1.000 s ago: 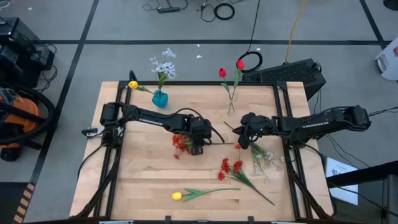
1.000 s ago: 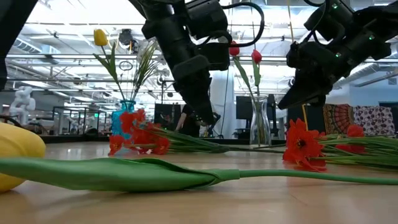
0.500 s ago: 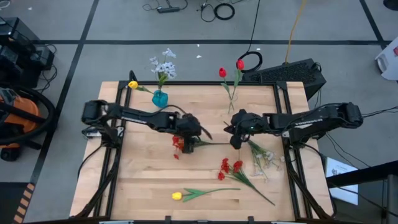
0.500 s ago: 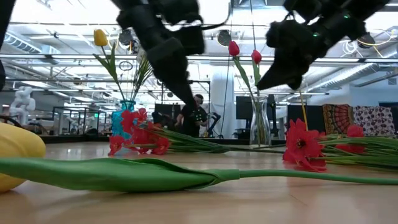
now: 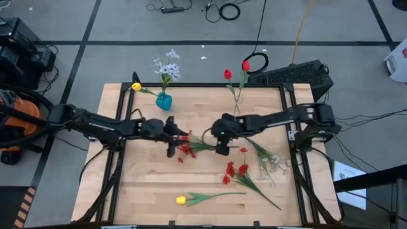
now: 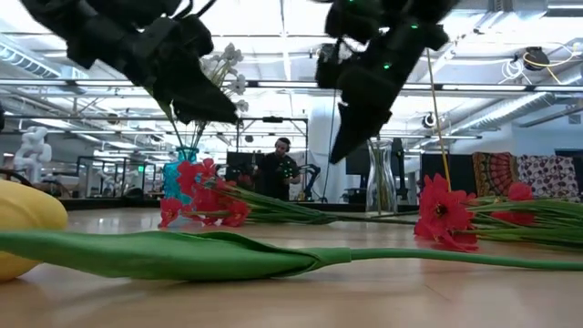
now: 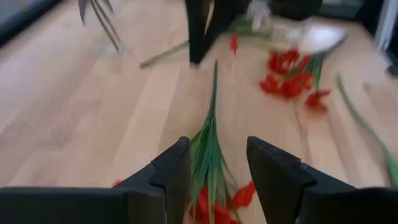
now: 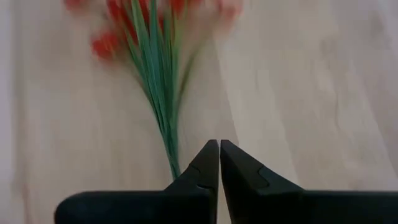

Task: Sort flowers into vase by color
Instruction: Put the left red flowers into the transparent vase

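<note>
A bunch of red flowers point(image 5: 188, 149) lies flat on the table's middle, its green stem point(image 5: 206, 145) pointing toward the right arm. My left gripper point(image 5: 172, 150) is open and hovers over the blossom end point(image 7: 214, 205); its fingers stand on either side of the bunch without touching it. My right gripper point(image 5: 221, 149) is shut and hovers above the stem's free end point(image 8: 175, 167). At the far edge, a teal vase point(image 5: 163, 101) holds pale white-blue flowers and a yellow tulip. A clear vase point(image 5: 236, 105) holds red tulips. My right gripper's shut fingers point(image 8: 205, 163) come down from above, well above the free end of the red bunch's stem point(image 8: 173, 163). Nothing shows between them. They do not touch the stem. The bunch lies flat on the table.
More red flowers point(image 5: 235, 170) and pale flowers point(image 5: 269, 159) lie on the near right of the table. A yellow tulip point(image 5: 181, 200) with a long stem lies near the front edge. Bare wood shows on the near left point(image 5: 137, 184).
My left gripper has moved toward the table's left edge and risen, coming off the bunch's stem to above its blossoms. My right gripper has moved toward the table's left, to above the stem's free end. The red bunch has stayed where it lay.
</note>
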Robot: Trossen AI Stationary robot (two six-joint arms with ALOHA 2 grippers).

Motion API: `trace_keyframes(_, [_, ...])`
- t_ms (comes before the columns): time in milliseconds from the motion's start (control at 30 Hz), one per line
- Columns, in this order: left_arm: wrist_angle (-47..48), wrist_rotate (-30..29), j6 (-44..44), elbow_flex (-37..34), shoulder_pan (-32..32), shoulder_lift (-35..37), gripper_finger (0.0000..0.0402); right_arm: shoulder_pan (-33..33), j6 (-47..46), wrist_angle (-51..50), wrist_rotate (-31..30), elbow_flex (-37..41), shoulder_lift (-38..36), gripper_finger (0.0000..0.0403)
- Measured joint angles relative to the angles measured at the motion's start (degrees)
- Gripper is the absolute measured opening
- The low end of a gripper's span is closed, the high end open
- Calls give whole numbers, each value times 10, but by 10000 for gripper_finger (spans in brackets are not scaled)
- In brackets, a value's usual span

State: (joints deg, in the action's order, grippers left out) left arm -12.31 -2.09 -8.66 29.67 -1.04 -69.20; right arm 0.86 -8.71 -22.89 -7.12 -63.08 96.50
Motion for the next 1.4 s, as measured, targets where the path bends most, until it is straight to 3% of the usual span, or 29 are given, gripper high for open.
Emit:
trace_keyframes(233, [-76,-4,-5,-84,-4,58,162,0,31,-164,9,-140,102,50])
trace_keyframes(433, [-113,-10,-26,-109,-6,55,162,0,41,-174,76,-178,153,99])
trace_keyframes(800, [-114,-10,-34,-108,-10,55,162,-1,56,-148,73,-179,199,146])
trace_keyframes(1033, [-117,-12,-46,-108,-13,55,162,-1,64,-140,74,-178,217,128])
trace_keyframes(1300, [-118,-14,-46,-108,-12,55,162,-1,82,-128,71,-180,225,19])
trace_keyframes(1400, [-106,-20,-39,-108,-12,55,162,-1,91,-132,71,-180,222,12])
